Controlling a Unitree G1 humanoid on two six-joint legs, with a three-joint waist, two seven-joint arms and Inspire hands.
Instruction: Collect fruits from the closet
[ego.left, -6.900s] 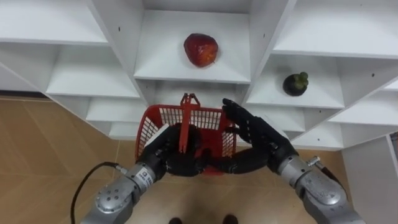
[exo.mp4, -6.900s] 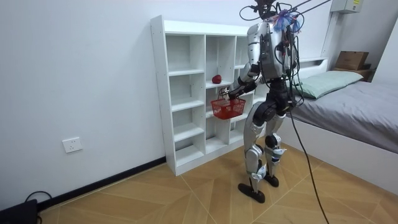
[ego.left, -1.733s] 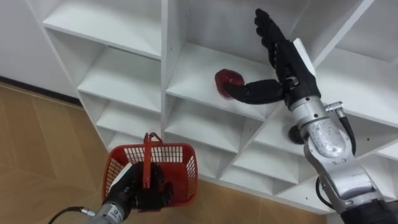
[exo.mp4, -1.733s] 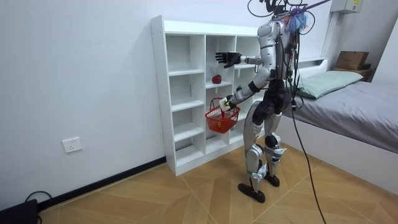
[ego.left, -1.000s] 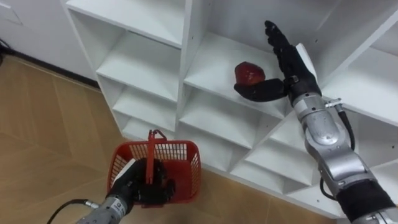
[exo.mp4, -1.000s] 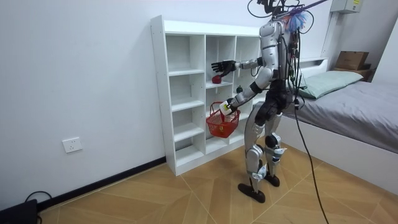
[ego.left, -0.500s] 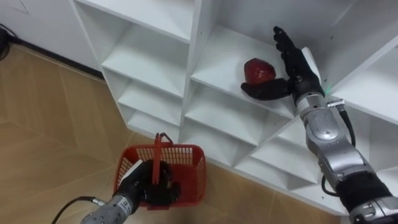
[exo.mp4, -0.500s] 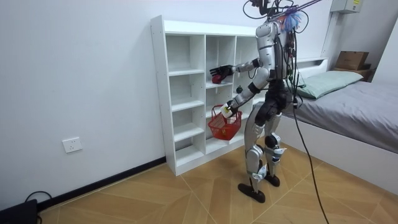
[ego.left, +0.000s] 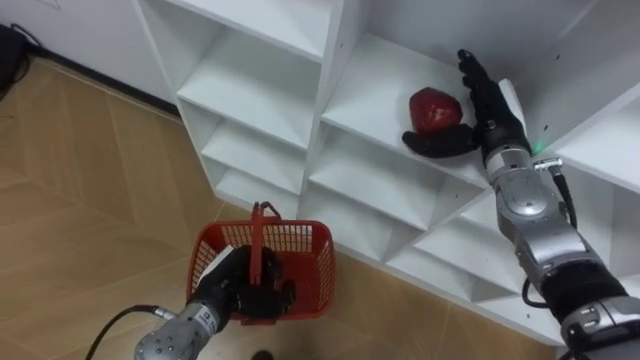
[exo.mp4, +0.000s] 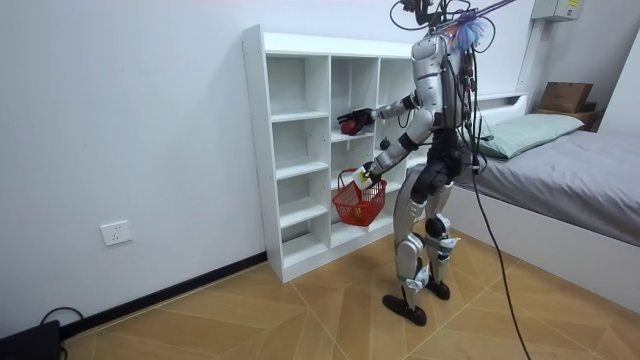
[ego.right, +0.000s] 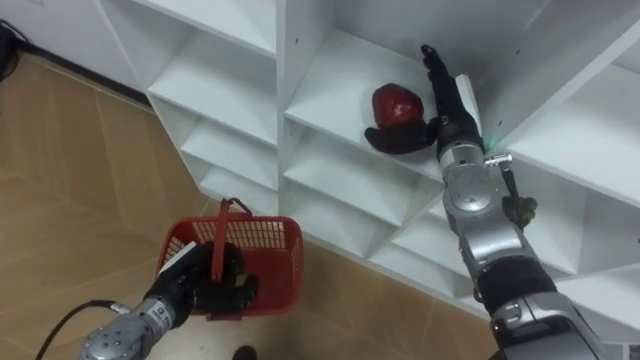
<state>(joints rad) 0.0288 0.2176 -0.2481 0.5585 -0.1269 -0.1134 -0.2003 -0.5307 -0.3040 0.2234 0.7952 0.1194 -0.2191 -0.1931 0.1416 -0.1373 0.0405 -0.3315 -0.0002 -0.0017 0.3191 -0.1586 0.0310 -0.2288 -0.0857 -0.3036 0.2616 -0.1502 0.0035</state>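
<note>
In the left eye view my right hand (ego.left: 487, 108) is inside the middle column of the closet (ego.left: 262, 95). Its fingers are straight and stand beside the red fruit (ego.left: 432, 108), and the thumb stretches across below the fruit's front. Nothing is clenched yet, and I cannot tell whether the thumb touches the skin. The fruit sits on that closet shelf near its front edge, between thumb and fingers, just left of the palm. To grab well, I judge I should press the palm in until it meets the fruit. Then I'd curl the fingers over its back and top so it cannot roll deeper into the closet, and lift before drawing out past the shelf edge. My left hand (ego.left: 235, 290) is clenched on the handle of the basket (ego.left: 305, 262), which hangs in front of the closet's lower shelves, clear of them. In the room view the robot stands before the closet, right arm stretched to the middle shelf, with the basket lower and just out from the closet front. In the right eye view the fruit lies just left of the released right hand, and the basket hangs well below that closet shelf, so I'd carry the fruit out and down to it.
</note>
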